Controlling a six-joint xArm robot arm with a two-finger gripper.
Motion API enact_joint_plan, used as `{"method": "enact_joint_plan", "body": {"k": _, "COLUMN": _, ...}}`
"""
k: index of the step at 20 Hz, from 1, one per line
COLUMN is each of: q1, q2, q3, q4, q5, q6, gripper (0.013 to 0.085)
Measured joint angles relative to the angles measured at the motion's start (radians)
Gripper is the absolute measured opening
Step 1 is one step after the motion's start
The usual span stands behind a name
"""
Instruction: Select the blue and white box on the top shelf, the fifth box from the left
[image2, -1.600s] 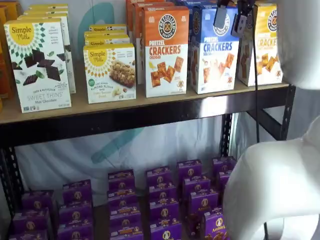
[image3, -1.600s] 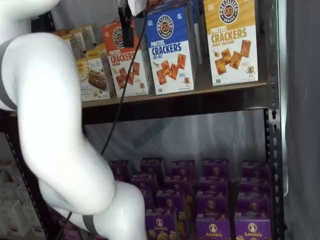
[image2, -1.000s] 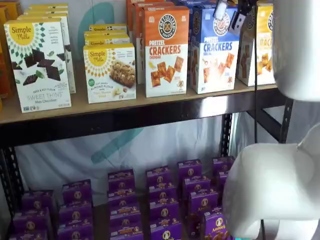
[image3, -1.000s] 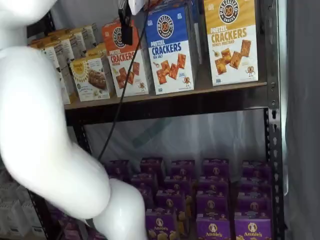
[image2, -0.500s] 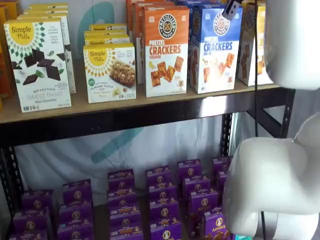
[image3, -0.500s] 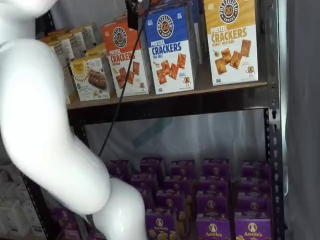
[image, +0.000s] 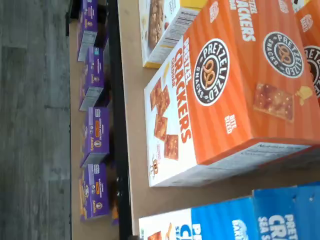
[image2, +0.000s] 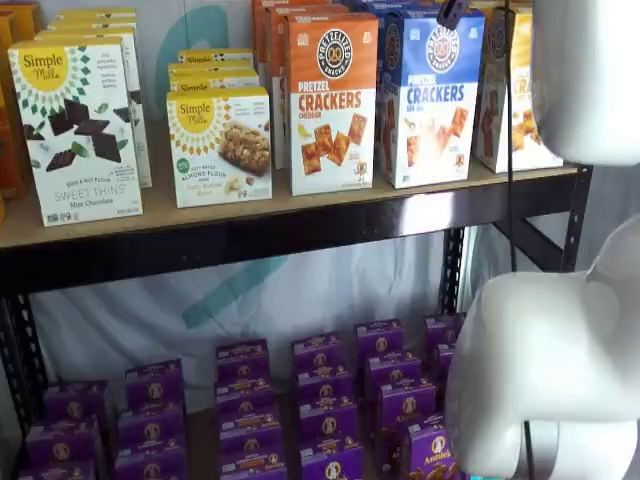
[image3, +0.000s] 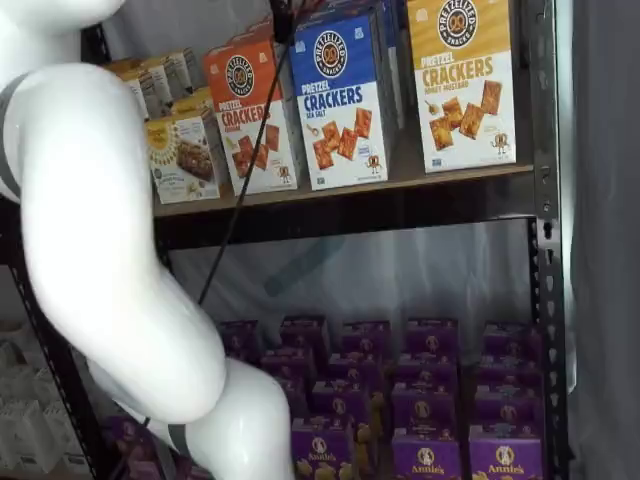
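Note:
The blue and white box (image2: 430, 100) stands upright on the top shelf (image2: 300, 207), between an orange-topped and a yellow-topped cracker box. It shows in both shelf views (image3: 340, 100), and its blue and white face shows in the wrist view (image: 235, 221). Only the black tips of my gripper (image2: 450, 12) show, hanging from the top edge above and in front of the box's upper rim. In a shelf view the gripper (image3: 283, 20) hangs by the box's upper left corner with a cable beside it. No gap between the fingers shows.
An orange-topped cheddar cracker box (image2: 332, 100) stands left of the blue box, and a yellow-topped one (image3: 462, 80) stands to its right. Simple Mills boxes (image2: 218, 145) stand further left. Several purple boxes (image2: 320, 395) fill the lower level. My white arm (image2: 560, 340) covers the right side.
My gripper has risen from in front of the blue box's logo to the top edge of both shelf views. The white arm has shifted. The boxes have not moved.

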Motion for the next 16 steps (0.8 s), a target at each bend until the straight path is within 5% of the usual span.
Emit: {"method": "enact_joint_plan", "body": {"k": 16, "q1": 0.073, "q2": 0.108, "q3": -0.087, "q4": -0.073, "q5": -0.031, "q6": 0.031, "gripper": 0.0850}}
